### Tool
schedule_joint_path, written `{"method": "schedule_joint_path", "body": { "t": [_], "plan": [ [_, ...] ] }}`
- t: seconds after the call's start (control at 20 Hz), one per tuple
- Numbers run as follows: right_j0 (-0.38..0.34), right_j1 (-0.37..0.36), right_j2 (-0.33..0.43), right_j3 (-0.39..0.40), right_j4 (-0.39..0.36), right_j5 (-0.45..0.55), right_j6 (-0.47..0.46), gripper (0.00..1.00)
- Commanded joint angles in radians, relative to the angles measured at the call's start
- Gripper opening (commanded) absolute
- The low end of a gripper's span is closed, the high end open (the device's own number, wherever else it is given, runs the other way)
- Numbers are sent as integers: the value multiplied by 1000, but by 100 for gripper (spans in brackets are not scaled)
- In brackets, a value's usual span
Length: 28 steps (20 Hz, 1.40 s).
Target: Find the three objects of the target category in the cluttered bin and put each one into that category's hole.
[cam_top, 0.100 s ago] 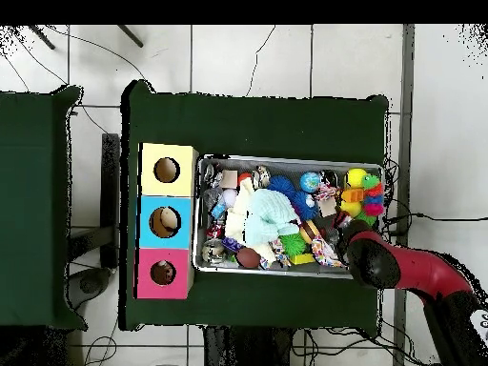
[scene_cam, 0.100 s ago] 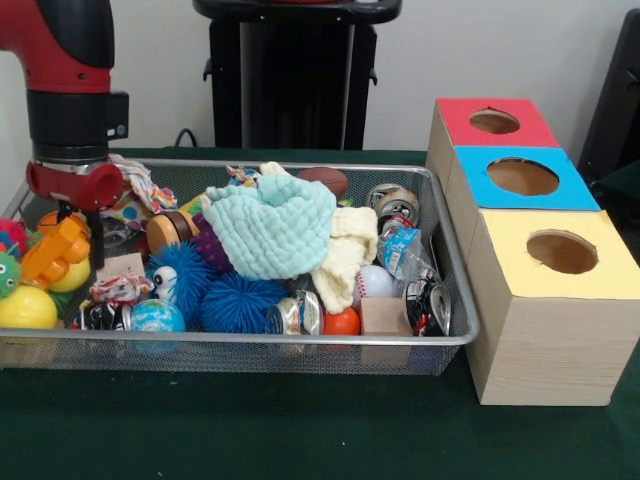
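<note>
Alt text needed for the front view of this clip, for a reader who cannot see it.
A red and black robot arm reaches down into the left end of a wire mesh bin crammed with toys, balls and a mint green cloth. Right of the bin stand three wooden boxes, each with a round hole, topped red, blue and yellow.

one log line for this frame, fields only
arm: over bin's end farthest from boxes | gripper: low among toys, state unclear | bin: cluttered, mint cloth on top | boxes: red, blue, yellow
</note>
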<state>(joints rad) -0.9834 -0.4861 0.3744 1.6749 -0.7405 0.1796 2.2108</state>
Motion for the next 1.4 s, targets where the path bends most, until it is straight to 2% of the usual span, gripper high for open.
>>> {"method": "schedule_joint_path", "body": {
  "t": [0.05, 0.35, 0.5, 0.75, 1.05, 1.4],
  "plan": [
    [-10, 102, 91, -157, -57, -17, -99, 0],
    [54, 65, 12, -116, -42, -68, 1, 0],
    [83, 16, -20, -75, -28, -80, 36, 0],
    [107, -52, -30, -11, 6, -71, 62, 0],
    [129, -60, -48, 5, 16, -86, 81, 0],
    [105, -100, -9, 38, 40, -40, 55, 0]
  ]
}}
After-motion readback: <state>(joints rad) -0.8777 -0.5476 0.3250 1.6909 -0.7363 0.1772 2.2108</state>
